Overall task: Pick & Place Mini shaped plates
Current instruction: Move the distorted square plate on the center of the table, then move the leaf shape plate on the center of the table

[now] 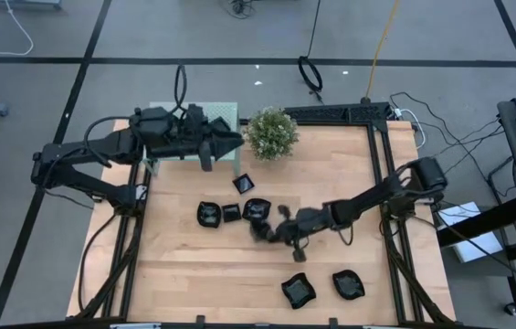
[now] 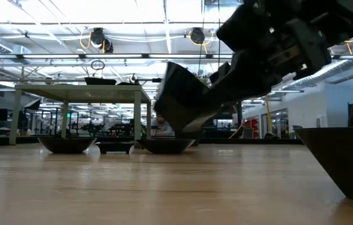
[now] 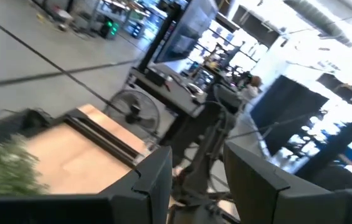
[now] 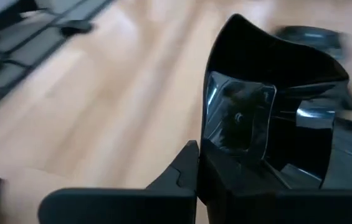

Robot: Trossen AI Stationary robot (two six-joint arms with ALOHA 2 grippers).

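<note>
One small glossy black dish [image 4: 269, 106] is in the right gripper [image 1: 267, 231], whose fingers are pinched shut on its rim; the right wrist view shows it tipped on edge against the jaws, and the low view shows it lifted clear of the light wooden table [image 1: 184, 274]. This carried plate hangs near the middle of the table, just beside a loose cluster of other mini black plates: a wavy-rimmed one [image 1: 209, 214], a small square one [image 1: 231, 212] and another dark dish [image 1: 257, 209] close together, with one more square plate [image 1: 244, 184] a little farther back toward the green leafy potted plant [image 1: 270, 133]. Two more black wavy-rimmed dishes [image 1: 299, 291] [image 1: 348, 284] sit well apart from that cluster, near the front edge on the right-hand side.

Judging by this layout, the task looks partway done: several plates appear gathered around the centre, one is in transit, and at least the two front dishes seem left to fetch. Which spot the held plate is bound for cannot be told from these views.

The left gripper [image 1: 224, 144] is moving above the table's back-left part, beside the plant, its fingers standing moderately apart with nothing between them.
</note>
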